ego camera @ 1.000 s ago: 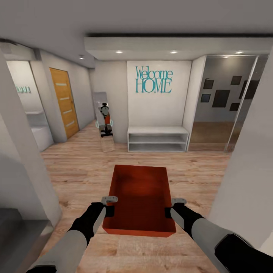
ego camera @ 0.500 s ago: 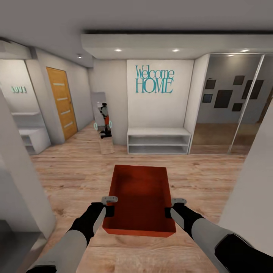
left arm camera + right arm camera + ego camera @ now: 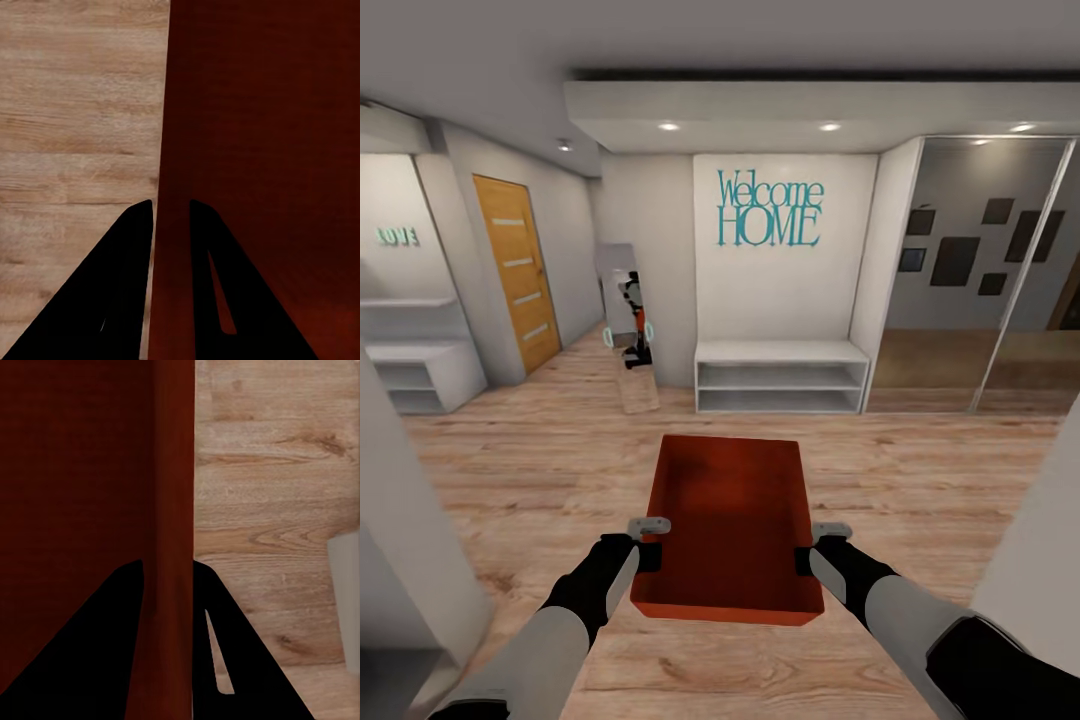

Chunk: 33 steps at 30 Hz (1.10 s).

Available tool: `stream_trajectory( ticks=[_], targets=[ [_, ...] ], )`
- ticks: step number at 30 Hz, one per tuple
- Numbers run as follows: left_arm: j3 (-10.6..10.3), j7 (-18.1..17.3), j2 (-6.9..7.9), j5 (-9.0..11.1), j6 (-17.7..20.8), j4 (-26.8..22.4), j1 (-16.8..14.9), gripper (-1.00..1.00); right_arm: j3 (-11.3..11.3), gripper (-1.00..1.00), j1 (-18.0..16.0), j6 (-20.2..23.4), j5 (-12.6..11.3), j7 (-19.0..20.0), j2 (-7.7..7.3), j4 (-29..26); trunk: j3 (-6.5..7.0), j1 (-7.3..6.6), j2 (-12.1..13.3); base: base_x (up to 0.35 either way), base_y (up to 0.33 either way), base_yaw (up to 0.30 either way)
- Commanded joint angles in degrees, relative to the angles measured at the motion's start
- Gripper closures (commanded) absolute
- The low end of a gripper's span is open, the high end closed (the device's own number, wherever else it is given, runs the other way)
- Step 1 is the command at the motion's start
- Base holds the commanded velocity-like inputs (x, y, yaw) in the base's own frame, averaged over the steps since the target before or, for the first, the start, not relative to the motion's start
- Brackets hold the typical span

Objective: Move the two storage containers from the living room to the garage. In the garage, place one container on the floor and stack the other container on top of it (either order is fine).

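An orange-red open-top storage container (image 3: pixel 728 525) hangs in front of me above light wood plank flooring, held between both arms. My left gripper (image 3: pixel 650 548) is shut on its left wall, one finger inside and one outside, as the left wrist view shows at the container wall (image 3: pixel 171 150). My right gripper (image 3: pixel 805 552) is shut on the right wall (image 3: pixel 174 495) the same way. The bin is empty inside. I am in a hallway with wood planks, not the garage.
Ahead stands a white low shelf bench (image 3: pixel 780 375) under a "Welcome HOME" wall sign (image 3: pixel 768 210). A leaning mirror (image 3: pixel 630 325) is left of it, a wooden door (image 3: pixel 518 270) further left, mirrored sliding doors (image 3: pixel 980 280) at right. White wall corners flank me on both sides.
The whole view has shifted as I roll forward through the opening; the side walls have slid outward and more hallway shows. The container and both grippers keep their hold unchanged.
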Motion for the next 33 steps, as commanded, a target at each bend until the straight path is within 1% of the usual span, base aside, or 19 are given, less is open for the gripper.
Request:
stream_trajectory(
  ticks=[1,13,33],
  targets=[
    [0.61,0.38,0.03,-1.06,0.39,-0.12,-0.05,1.0,3.4,1.0,0.03,0.04,-2.09,-0.12,-0.05,-0.23,-0.02,0.06,-0.04,0.322,0.0,0.0],
    [0.61,0.38,0.03,-1.06,0.39,-0.12,-0.05,1.0,3.38,1.0,0.03,0.03,-2.09,-0.12,-0.07,-0.23,-0.02,0.06,-0.04,0.322,0.0,0.018],
    [0.61,0.39,0.02,-1.06,0.38,-0.12,-0.05,1.0,3.24,1.0,0.03,-0.05,-2.11,-0.12,-0.07,-0.23,-0.02,0.06,-0.04,0.322,0.0,0.261]
  ],
)
